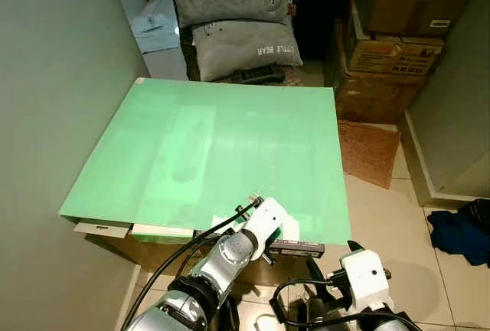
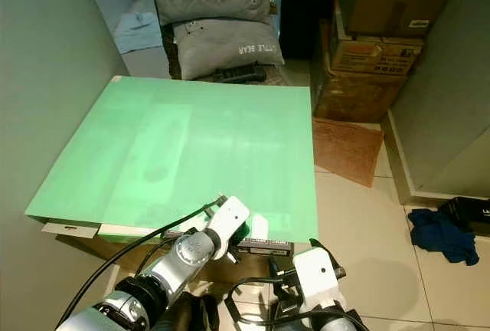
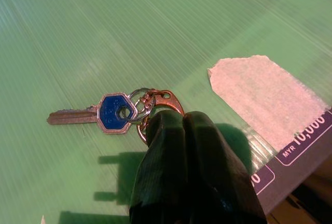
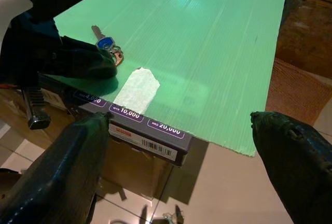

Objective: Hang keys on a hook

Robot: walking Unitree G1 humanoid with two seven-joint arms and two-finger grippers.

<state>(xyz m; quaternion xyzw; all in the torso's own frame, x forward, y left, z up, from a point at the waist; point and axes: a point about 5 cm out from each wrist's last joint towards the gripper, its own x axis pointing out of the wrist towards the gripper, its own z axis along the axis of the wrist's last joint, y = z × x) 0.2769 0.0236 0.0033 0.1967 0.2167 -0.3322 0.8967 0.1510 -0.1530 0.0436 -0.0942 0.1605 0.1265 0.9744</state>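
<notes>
Keys (image 3: 116, 112) lay flat on the green counter (image 1: 230, 147), near its front edge, just beside a strip of tape (image 3: 267, 97). The left claw (image 3: 179, 123) was closed on the copper clasp (image 3: 161, 99) of the ring, probably because the clasp stood a little higher than the flat key and gave the fingers something to pinch. The key with the blue head lay at a slant to the counter's front edge, blade pointing away from the claw. The right claw (image 4: 181, 151) hung open near the counter edge, holding nothing. No hook could be seen.
</notes>
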